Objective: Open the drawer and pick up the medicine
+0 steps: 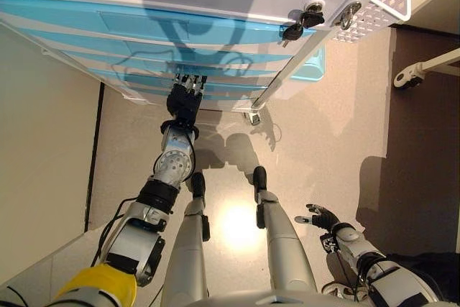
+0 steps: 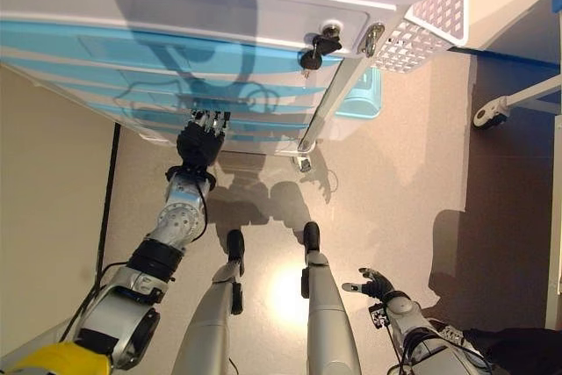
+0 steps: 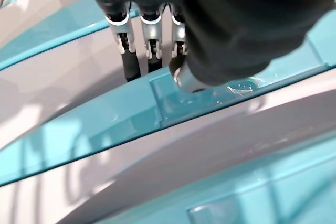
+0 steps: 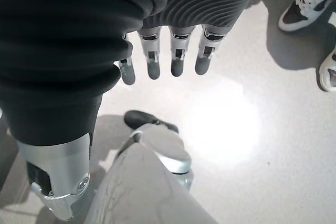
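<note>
Fingers [image 3: 129, 65] of my left hand [image 1: 185, 102] hook into a blue drawer [image 1: 144, 30] at 12 o'clock to pull it, while my right hand [image 4: 173, 51] hangs open, empty.

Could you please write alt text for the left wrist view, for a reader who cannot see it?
The robot's left hand reaches its dark-tipped fingers into the gap above the translucent blue front of a drawer in a white cabinet. No medicine is visible.
</note>
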